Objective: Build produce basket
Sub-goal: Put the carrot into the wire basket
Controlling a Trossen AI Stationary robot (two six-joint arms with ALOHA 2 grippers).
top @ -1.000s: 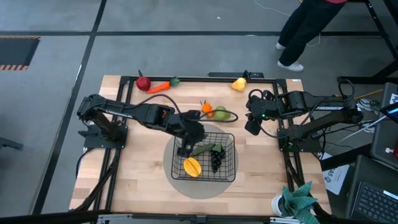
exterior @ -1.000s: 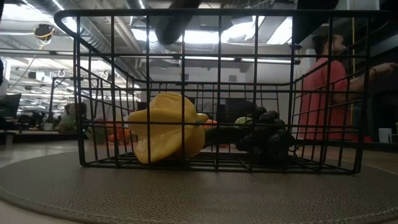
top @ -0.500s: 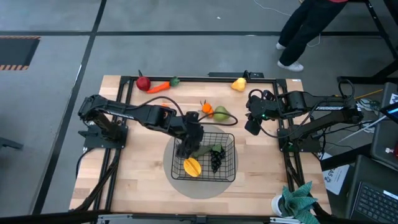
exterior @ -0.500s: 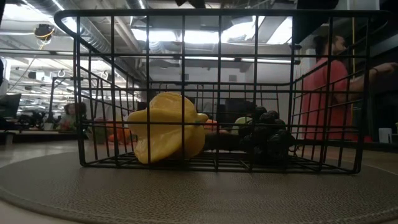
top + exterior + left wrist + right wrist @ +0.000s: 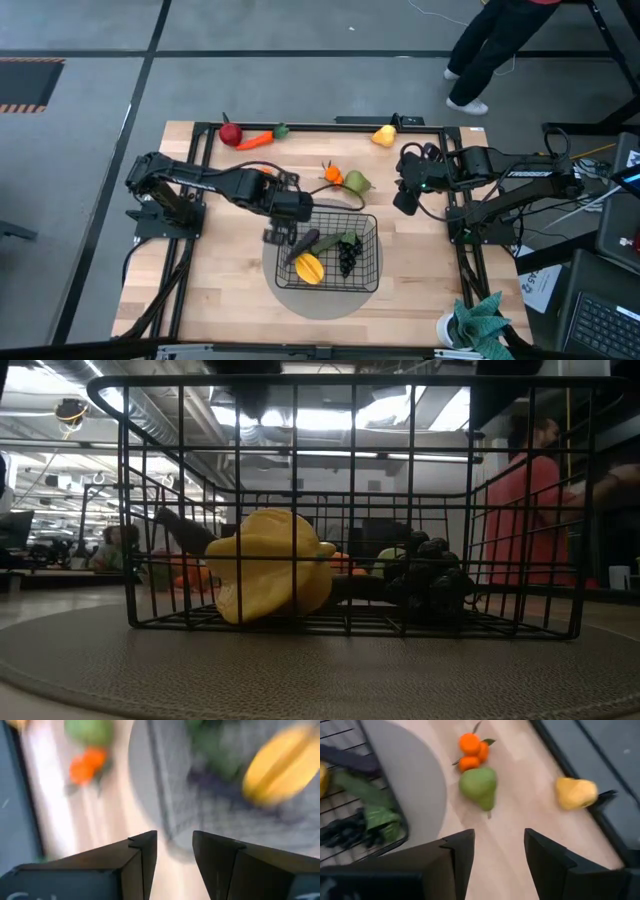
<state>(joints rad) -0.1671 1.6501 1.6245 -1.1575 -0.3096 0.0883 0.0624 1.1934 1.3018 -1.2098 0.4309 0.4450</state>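
While a dark aubergine-like piece (image 5: 303, 243) now lies propped against the basket's (image 5: 368, 275) 9 o'clock wall, the left hand (image 5: 279, 236) is seen drawn back from over the basket to just outside that wall, its fingers parted and nothing held between them. A moment earlier this hand was up above the basket; the piece has evidently been released there. Beside it in the basket are found a yellow piece (image 5: 309, 268), dark grapes (image 5: 347, 261) and a green leafy item (image 5: 335, 240). The basket stands on a round grey mat (image 5: 325, 300) on the counter (image 5: 220, 290). At the basket's 12 o'clock, the small oranges (image 5: 332, 174) and green pear (image 5: 355, 182) wait outside. Toward the counter's 12 o'clock edge lie the red apple (image 5: 231, 134), carrot (image 5: 256, 140) and another yellow piece (image 5: 384, 135). The right hand (image 5: 406, 202) hangs part open and empty at 3 o'clock. Five pieces are judged left to collect.
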